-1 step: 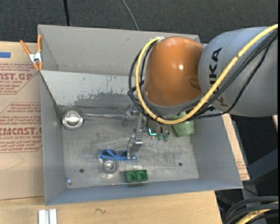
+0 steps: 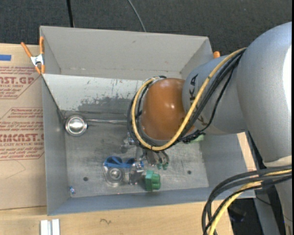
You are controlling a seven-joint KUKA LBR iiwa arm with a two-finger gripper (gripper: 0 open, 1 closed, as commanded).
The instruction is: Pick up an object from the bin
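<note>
Several small things bunch at the lower centre of the bin [image 2: 122, 53] floor: a green block [image 2: 151, 181], a blue piece [image 2: 115, 160], a round silvery cap [image 2: 113, 175] just below the blue piece, and some dark bits [image 2: 135, 176] between cap and block that I can't identify.

Gripper [image 2: 150, 165] is down at the right end of that bunch, under the orange wrist cover [image 2: 161, 111]. The green block sits just below it in frame and is the nearest thing to it. Touching or apart: can't tell. Claw state: can't tell either, since the cover and the cables [image 2: 136, 106] looped round it hide it from above.

Writing: black lettering on the grey arm [image 2: 264, 82], on the link just upper right of the cover. A yellow cable crosses it, so it's not readable.

Elsewhere:
- A metal scoop [image 2: 76, 126] lies at mid left, shiny round bowl near the left wall, thin handle running right toward the wrist.
- A tiny blue bead [image 2: 72, 191] sits in the floor's lower left corner.

Edges and room:
- The bunch lies close to the floor's lower edge, green block nearest that wall.
- Floor is bare left of the bunch up to the left wall, except for the blue bead.
- Floor is bare right of the gripper out to the right wall.
- The scuffed band between scoop handle and back slope is bare too.
</note>
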